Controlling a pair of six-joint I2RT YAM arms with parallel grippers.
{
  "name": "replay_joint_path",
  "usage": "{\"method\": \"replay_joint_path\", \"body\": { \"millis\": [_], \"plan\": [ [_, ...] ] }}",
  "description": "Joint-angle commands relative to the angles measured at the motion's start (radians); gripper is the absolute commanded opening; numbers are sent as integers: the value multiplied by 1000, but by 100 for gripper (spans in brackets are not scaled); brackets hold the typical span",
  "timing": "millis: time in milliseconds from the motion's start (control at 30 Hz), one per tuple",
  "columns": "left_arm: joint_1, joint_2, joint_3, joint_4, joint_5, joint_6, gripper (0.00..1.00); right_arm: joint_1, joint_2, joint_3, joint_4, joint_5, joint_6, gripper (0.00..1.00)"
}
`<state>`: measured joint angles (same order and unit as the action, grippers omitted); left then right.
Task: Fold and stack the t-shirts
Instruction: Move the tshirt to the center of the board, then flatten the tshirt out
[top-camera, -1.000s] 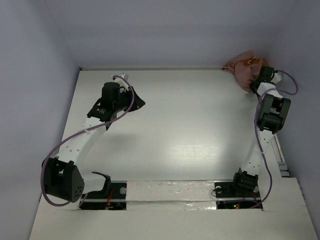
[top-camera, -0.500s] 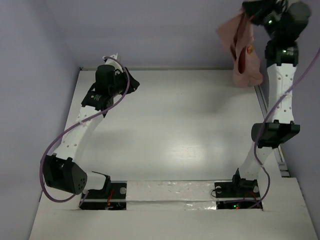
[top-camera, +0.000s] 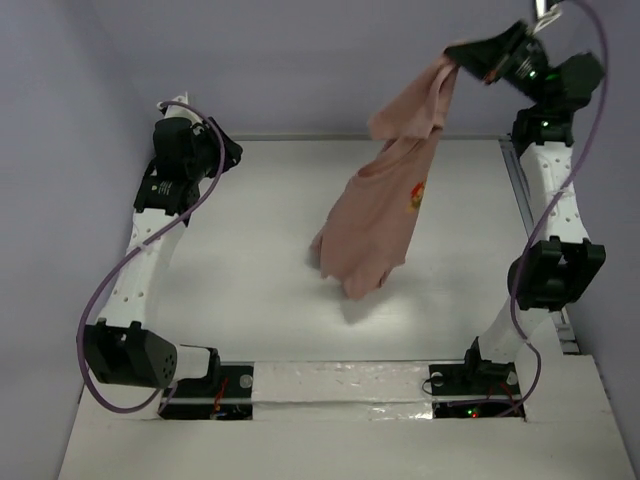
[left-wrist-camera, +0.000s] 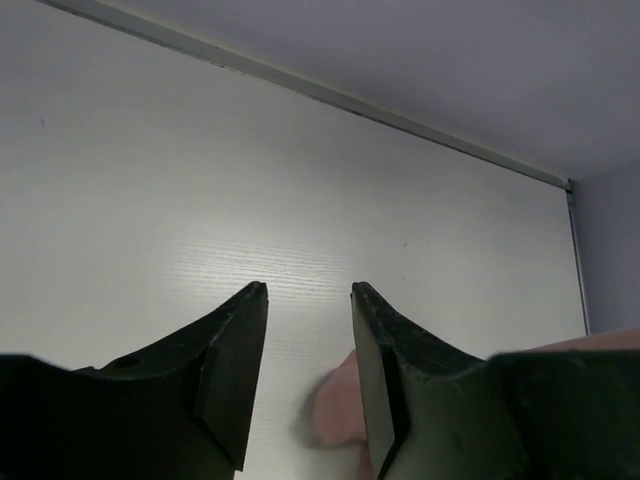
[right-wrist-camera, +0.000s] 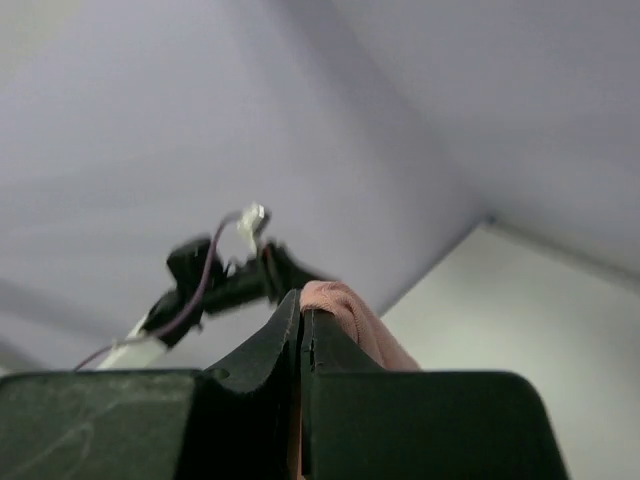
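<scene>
A salmon-pink t-shirt (top-camera: 385, 215) hangs unfolded in the air over the middle of the white table, a small orange print on its chest. My right gripper (top-camera: 462, 57) is raised high at the back right and shut on the shirt's top edge; pink cloth (right-wrist-camera: 345, 310) bulges from its closed tips (right-wrist-camera: 301, 310). The shirt's lower end (left-wrist-camera: 335, 410) reaches down near the table and shows blurred in the left wrist view. My left gripper (left-wrist-camera: 308, 300) is open and empty at the back left (top-camera: 215, 150), apart from the shirt.
The white table (top-camera: 270, 270) is walled by grey panels on the left, back and right. A metal rail (top-camera: 520, 190) runs along the right edge. The arm bases (top-camera: 330, 390) sit at the near edge.
My right gripper has lifted the shirt from the back right corner and swung it left, so it now hangs unfurled over the table's middle. My left arm has drawn back toward the far left.
</scene>
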<state>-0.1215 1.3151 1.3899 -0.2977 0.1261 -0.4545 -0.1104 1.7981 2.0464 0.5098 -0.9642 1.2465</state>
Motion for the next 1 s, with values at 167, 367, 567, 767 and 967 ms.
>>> {"method": "replay_joint_path", "body": {
  "millis": [167, 367, 567, 767, 967],
  "plan": [
    [-103, 74, -143, 153, 115, -33, 43, 100, -485, -1152, 61, -265, -181, 0],
    [-199, 355, -146, 247, 162, -48, 45, 114, -850, -1189, -1037, 453, -659, 0],
    [-316, 595, -14, 203, 270, 23, 54, 114, -978, -1154, -1247, 679, -667, 0],
    [-337, 585, -95, 213, 194, 95, 66, 114, -994, -1178, -1189, 639, -673, 0],
    [-337, 566, -170, 247, 262, 109, 33, 114, -964, -1181, -1170, 647, -680, 0]
  ]
}}
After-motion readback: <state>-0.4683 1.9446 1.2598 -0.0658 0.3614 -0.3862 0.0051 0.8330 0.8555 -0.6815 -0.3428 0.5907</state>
